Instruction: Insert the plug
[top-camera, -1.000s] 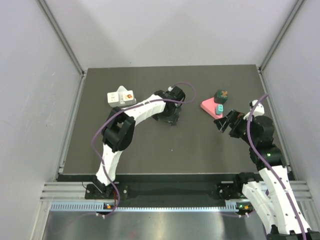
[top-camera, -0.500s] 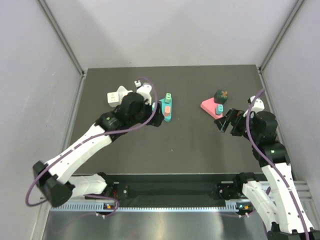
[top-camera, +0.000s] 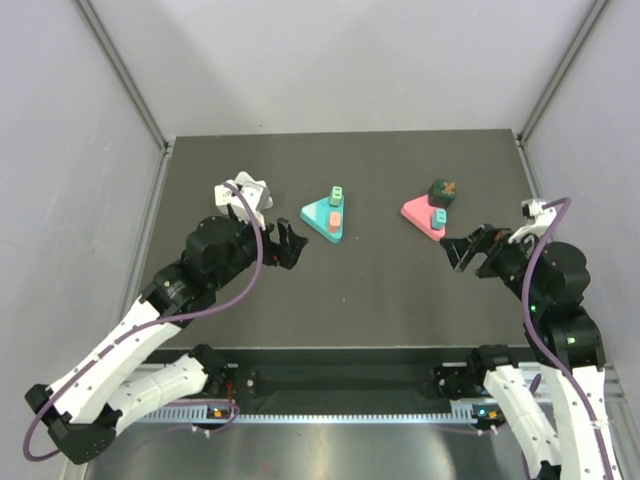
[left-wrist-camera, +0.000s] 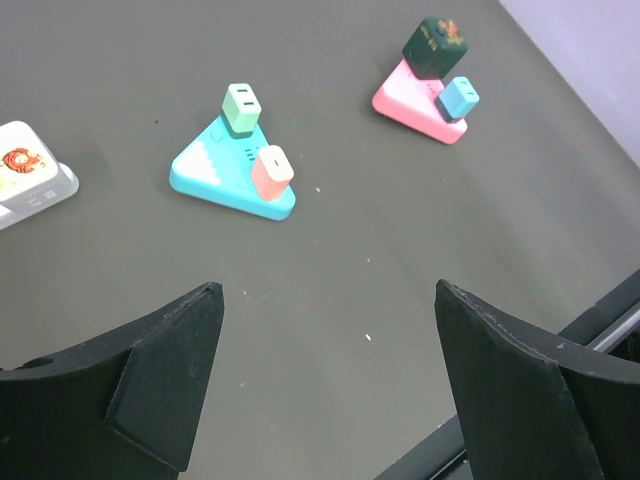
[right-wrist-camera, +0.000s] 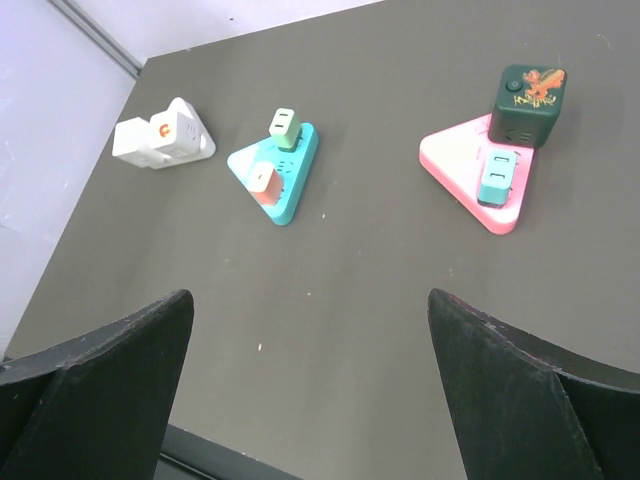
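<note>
A teal triangular power strip (top-camera: 322, 216) lies mid-table with a green plug (top-camera: 338, 194) and a salmon plug (top-camera: 335, 213) standing in it; the left wrist view shows the same strip (left-wrist-camera: 215, 175), green plug (left-wrist-camera: 241, 108) and salmon plug (left-wrist-camera: 270, 170). My left gripper (top-camera: 286, 246) hangs open and empty, short of the strip on its near left. My right gripper (top-camera: 467, 248) is open and empty, just near of a pink strip (top-camera: 415, 212). In the wrist views, the left gripper (left-wrist-camera: 328, 290) and right gripper (right-wrist-camera: 308, 296) have only bare table between the fingers.
The pink strip (right-wrist-camera: 460, 165) carries a light blue plug (right-wrist-camera: 495, 178) and a dark green cube adapter (right-wrist-camera: 527, 105). A white strip (right-wrist-camera: 160, 135) sits at the far left, partly behind the left arm's cable in the top view. Grey walls enclose the table on three sides.
My left arm has pulled back from over the teal strip toward the near left, uncovering it with both plugs seated, and its jaws have widened. The right arm drew back slightly.
</note>
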